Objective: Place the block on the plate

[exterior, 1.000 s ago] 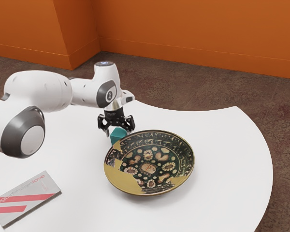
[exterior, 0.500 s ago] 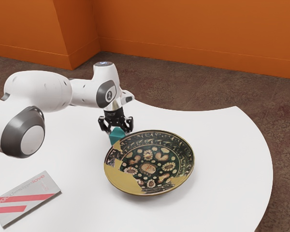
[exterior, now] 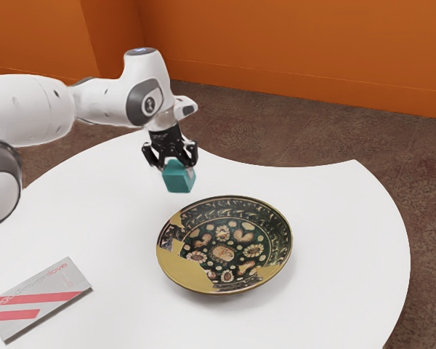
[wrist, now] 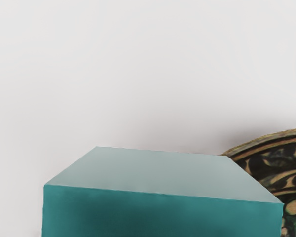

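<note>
One teal block [exterior: 179, 179] has left the white table [exterior: 116, 225], two-finger gripper [exterior: 177, 169] clamped at block's width, permitting transfer to the floral-patterned plate [exterior: 222, 253].

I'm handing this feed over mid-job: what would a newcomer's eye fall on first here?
Probably the big dark plate with its flower pattern and gold patches, on the white table. Next, the teal block, held in the jaws, raised off the table, toward the exterior view's left from the plate's middle. Then the bright orange wall in the background.
</note>
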You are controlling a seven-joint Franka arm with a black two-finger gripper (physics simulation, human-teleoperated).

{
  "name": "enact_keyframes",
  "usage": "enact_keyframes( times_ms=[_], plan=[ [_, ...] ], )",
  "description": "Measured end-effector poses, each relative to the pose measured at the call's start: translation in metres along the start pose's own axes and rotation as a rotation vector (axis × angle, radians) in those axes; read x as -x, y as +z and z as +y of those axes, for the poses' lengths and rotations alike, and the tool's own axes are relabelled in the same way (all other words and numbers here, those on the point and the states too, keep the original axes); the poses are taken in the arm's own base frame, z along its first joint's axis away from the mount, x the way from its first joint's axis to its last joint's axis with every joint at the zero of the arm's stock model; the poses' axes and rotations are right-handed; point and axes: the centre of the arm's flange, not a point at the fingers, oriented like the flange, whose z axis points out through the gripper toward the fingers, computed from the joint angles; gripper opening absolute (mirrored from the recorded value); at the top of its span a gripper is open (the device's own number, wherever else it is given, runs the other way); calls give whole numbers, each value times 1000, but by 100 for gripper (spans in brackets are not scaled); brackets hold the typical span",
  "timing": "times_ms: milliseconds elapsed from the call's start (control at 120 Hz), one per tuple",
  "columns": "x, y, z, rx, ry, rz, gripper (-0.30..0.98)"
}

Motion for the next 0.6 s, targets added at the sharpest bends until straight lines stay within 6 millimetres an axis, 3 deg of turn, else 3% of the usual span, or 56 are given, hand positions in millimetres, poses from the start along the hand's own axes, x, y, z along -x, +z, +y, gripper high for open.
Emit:
enact_keyframes(
  times_ms=[92, 300, 442, 600],
  plan=[
    [29, -12, 31, 7, 26, -22, 35],
    [74, 6, 90, 13, 22, -84, 36],
    [90, 36, 104, 8, -24, -111, 38],
    [92, 34, 106, 19, -83, -92, 54]
  ],
)
